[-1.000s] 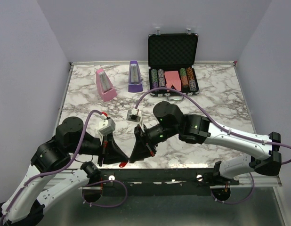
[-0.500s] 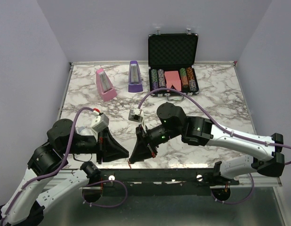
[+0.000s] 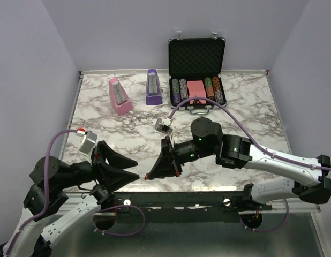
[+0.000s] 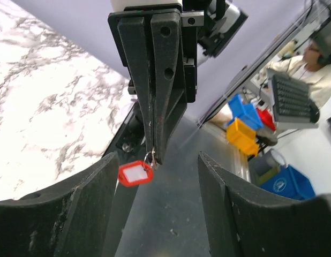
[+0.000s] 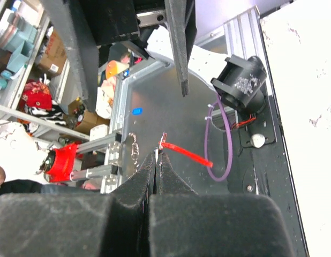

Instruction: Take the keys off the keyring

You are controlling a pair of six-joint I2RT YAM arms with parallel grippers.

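Marble-topped table (image 3: 246, 107) stands between lavender walls. At its far edge an open black case (image 3: 196, 53) holds chip stacks. A pink metronome (image 3: 119, 96) and a purple metronome (image 3: 153, 87) stand upright to the left of the case. Right gripper (image 3: 149, 175) reaches to the near edge, jaws pressed together on the thin metal ring of the red keyring (image 4: 135, 174). The tag hangs free from the tips, clear of the surface. Left gripper (image 3: 137, 169) faces it from just beside, fingers spread apart and touching nothing. Keys cannot be made out.
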